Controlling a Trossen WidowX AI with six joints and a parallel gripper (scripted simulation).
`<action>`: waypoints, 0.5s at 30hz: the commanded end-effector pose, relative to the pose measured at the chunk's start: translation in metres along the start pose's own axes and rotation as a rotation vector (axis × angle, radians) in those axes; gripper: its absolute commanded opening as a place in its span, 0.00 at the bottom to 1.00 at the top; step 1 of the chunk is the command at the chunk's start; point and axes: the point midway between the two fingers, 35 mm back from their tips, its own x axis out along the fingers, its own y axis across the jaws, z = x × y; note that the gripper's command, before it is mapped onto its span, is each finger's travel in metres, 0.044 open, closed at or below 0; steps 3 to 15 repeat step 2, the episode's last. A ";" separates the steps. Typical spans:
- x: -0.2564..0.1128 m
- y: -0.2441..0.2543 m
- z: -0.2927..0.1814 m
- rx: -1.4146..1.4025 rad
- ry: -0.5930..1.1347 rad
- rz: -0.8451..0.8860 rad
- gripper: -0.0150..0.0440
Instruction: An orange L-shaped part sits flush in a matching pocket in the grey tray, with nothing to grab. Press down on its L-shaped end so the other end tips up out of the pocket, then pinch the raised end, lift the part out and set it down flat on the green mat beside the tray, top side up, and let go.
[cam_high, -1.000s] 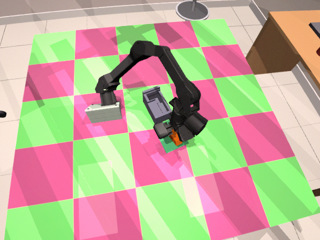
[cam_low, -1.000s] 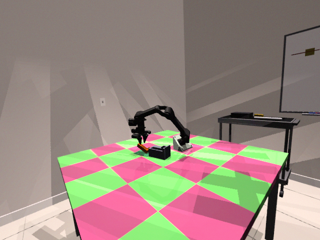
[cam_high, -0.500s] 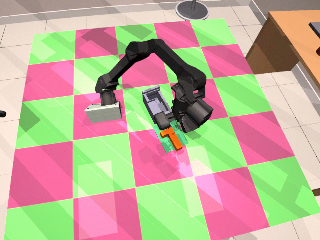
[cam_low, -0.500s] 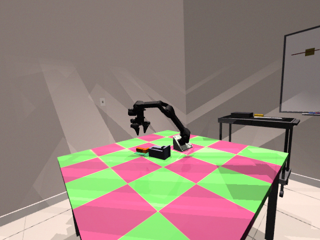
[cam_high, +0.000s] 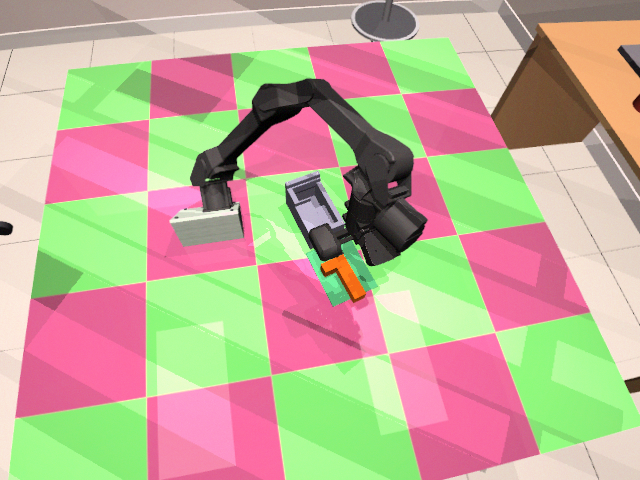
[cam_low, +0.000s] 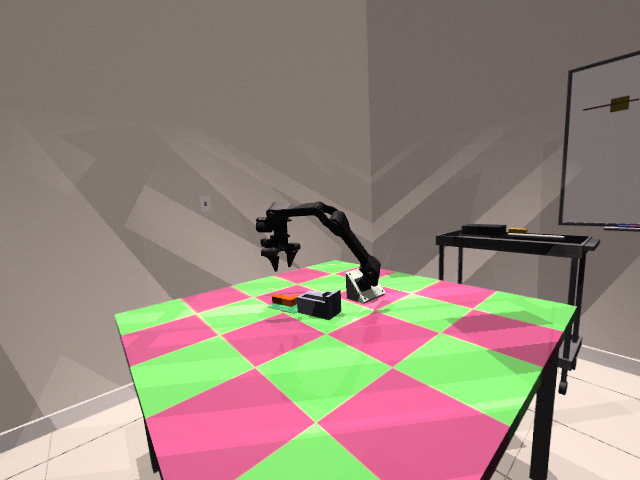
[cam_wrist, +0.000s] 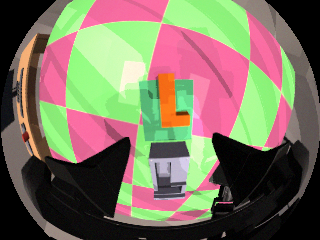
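The orange L-shaped part (cam_high: 352, 281) (cam_low: 284, 299) (cam_wrist: 167, 100) looks to lie flat on the green mat (cam_high: 336, 296) (cam_low: 282, 308) (cam_wrist: 150, 122). Its L-shaped end is nearest the tray, and its straight end sticks out a little past the mat's far edge. I cannot tell for sure which face is up. The grey tray (cam_high: 292, 205) (cam_low: 316, 308) (cam_wrist: 170, 149) stands beside the mat with its pocket empty. My gripper (cam_high: 353, 253) (cam_low: 283, 267) (cam_wrist: 172, 139) is wide open and empty, high above the part and clear of it.
The arm's pale base block (cam_high: 206, 229) (cam_low: 356, 286) stands on the checkered table (cam_high: 206, 341) (cam_low: 320, 382), on the tray's side away from the mat. A wooden desk (cam_high: 584, 56) is off to the right in the top view, and a dark cart (cam_low: 516, 250) stands behind the table in the exterior view.
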 end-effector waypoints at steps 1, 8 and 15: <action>0.000 0.000 0.001 0.001 -0.003 0.001 0.93; 0.000 0.000 0.001 0.001 -0.003 0.001 0.93; 0.000 0.000 0.001 0.001 -0.003 0.001 0.93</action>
